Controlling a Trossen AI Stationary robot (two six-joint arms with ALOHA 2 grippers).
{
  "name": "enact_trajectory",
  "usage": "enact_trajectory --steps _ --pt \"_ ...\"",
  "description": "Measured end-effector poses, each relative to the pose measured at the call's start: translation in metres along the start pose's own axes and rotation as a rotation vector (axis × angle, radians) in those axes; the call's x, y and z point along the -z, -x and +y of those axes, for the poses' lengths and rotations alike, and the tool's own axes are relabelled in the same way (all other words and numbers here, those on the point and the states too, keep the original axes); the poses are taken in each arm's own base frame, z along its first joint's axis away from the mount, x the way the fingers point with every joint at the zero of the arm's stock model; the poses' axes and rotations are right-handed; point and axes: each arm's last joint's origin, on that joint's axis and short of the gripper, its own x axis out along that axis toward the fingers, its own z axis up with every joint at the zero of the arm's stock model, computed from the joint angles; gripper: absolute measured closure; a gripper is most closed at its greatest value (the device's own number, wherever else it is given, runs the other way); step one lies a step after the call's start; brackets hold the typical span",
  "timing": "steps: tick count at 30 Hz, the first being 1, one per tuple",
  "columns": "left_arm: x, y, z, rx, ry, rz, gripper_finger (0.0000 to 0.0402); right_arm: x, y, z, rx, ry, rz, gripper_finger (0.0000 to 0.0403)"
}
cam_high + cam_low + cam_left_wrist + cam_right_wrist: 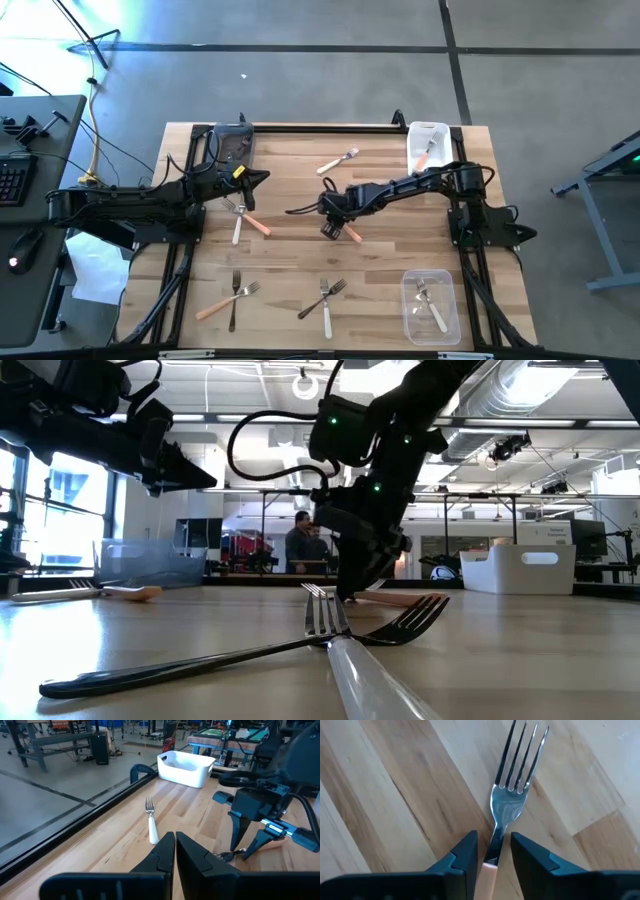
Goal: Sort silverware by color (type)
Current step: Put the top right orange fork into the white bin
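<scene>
Item: salmon-handled fork (509, 805), lying flat on the wooden surface (300, 260) just right of centre in the high view. I am reading the right gripper (333, 229) as sitting directly over it, jaws parted and straddling the thin neck where the metal meets the salmon handle, one finger on each side, not yet pinching as far as I can judge. In the right wrist view the fork's long axis is running straight out ahead of the jaws, tines pointing at about 12 o'clock and slightly toward 1, handle passing back between the fingers; so the jaws are lying across the axis, which I am judging to be the relation a closing move depends on. In the high view the handle end is showing toward about 4 o'clock from the gripper. The left gripper (258, 179) is hanging above the surface at about 10 o'clock from the right one, jaws closed on nothing that I can see, clearly the farther arm. Other forks are lying scattered along the near edge, and a white bin (428, 135) is standing at the far right corner.
</scene>
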Motion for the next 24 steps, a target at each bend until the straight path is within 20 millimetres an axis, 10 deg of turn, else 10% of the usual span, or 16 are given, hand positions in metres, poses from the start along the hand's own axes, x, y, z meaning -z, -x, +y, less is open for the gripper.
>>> enact_trajectory --steps 14,24 --pt "-0.001 0.0 0.0 0.001 -0.024 -0.005 0.0394 -0.007 0.006 -0.016 -0.06 0.013 0.028 0.0388" --pt "0.0 0.0 0.0 0.0 -0.022 -0.003 0.0394 -0.017 0.072 -0.036 -0.034 -0.007 -0.049 0.0395"
